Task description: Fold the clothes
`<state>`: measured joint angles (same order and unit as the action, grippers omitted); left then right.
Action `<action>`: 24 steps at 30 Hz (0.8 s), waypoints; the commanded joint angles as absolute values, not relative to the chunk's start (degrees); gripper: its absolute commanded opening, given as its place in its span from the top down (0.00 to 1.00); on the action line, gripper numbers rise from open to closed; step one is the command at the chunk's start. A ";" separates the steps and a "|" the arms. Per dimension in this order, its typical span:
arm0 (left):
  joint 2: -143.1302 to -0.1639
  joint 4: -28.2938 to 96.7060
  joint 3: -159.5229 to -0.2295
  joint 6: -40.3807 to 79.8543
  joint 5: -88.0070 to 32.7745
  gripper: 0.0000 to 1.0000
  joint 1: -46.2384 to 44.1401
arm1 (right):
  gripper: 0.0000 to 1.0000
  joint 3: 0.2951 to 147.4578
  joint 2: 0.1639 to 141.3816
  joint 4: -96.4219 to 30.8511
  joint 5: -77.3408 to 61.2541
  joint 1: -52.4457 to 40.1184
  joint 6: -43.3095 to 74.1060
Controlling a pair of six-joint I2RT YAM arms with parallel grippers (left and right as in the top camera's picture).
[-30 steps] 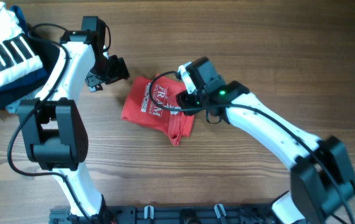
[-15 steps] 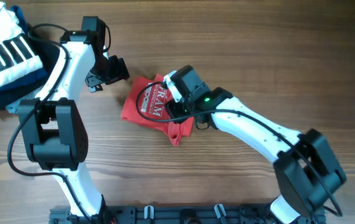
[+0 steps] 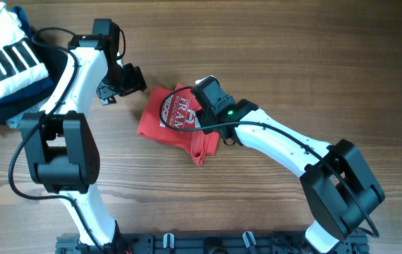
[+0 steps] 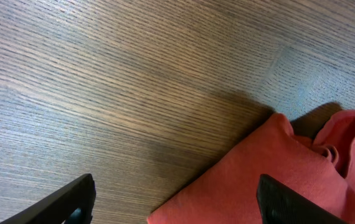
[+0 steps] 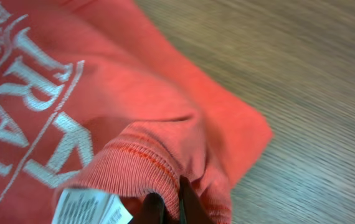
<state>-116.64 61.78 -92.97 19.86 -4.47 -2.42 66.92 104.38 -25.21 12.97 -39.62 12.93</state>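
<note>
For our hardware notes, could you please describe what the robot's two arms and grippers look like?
Both the left arm and right arm have white link shells with boxy black joint housings, and thin black cables run alongside. A small green light glows near the right wrist. The left gripper and right gripper have black fingers.

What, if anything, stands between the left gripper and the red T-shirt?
Nothing visible does. Only bare table lies between the open left gripper and the nearest edge of the red T-shirt. The right gripper is shut on the shirt's collar, on the other side, out of the left one's path.
</note>
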 commanded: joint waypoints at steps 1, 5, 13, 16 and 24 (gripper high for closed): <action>-117.58 62.30 -92.84 19.75 -5.34 0.17 -2.39 | 0.96 67.53 103.46 -24.38 23.38 -39.68 18.28; -117.58 62.37 -92.84 19.75 -5.34 0.17 -2.39 | 0.96 67.53 102.52 -21.56 27.29 -38.35 17.63; -117.58 62.54 -92.84 19.75 -5.34 0.17 -2.39 | 0.96 67.51 102.65 -20.80 26.96 -32.99 17.39; -117.58 62.67 -92.84 19.75 -5.34 0.17 -2.39 | 0.95 67.51 102.65 -20.75 25.98 -31.75 17.28; -117.56 63.13 -92.84 19.73 -5.32 0.19 -2.39 | 0.52 67.51 102.65 -21.65 20.99 -31.27 14.98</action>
<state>-116.66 62.83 -92.97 19.86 -4.62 -2.42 66.92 104.33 -20.88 22.63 -31.29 15.51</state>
